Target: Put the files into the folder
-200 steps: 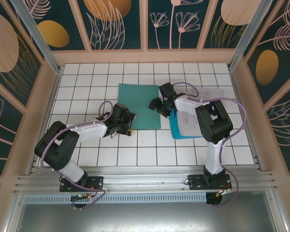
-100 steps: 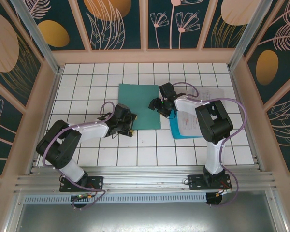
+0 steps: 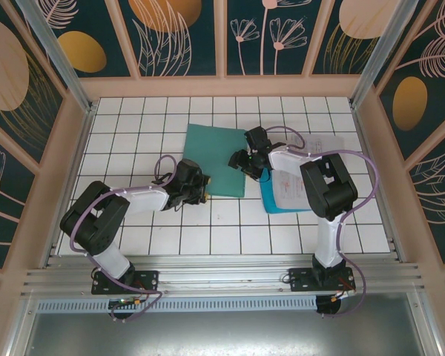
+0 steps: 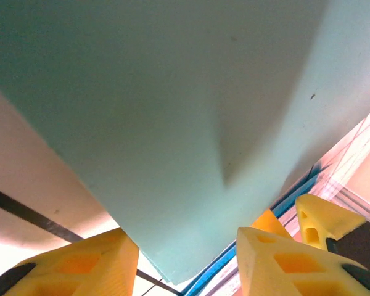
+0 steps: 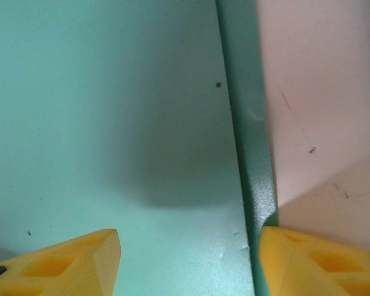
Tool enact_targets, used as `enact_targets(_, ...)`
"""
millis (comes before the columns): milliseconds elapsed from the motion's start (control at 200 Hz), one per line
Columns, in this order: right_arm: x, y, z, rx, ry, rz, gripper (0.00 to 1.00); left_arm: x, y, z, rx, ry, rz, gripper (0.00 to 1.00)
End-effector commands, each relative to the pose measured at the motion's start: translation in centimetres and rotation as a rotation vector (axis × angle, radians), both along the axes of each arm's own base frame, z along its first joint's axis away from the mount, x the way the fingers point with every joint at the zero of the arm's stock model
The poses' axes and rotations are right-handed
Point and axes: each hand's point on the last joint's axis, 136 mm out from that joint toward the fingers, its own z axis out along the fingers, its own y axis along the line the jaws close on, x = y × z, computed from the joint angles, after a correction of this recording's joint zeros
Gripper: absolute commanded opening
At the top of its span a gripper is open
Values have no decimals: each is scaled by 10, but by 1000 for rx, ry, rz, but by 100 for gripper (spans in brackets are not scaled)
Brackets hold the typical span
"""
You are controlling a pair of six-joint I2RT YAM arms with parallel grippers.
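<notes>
While straddling folder corner | left fingers: grip unclear | right fingers: wide apart over folder's right edge

1. My left claw sits at the near-left corner of the folder.
2. My right claw is over its right edge.
3. The files lie right of it on a cyan sheet, my right arm across them.
</notes>
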Motion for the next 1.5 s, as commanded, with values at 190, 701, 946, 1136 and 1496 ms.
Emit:
enact_targets(190,-18,-16,-34,-36,123,3,63,11,-11,26,-52,-112,-4,39)
enact_targets(701,2,2,3,162,45,21,57,8,-20,36,-129,-148,-30,10)
enact_targets(946,9,6,23,248,20,-8,45,4,-18,37,-140,-149,-27,0)
enact_targets(1136,12,3,27,282,13,-31,31,0,-19,34,-143,-134,-38,0)
enact_targets(1496,9,-2,33,273,15,-61,0,-13,-15,38,17,-82,-210,53)
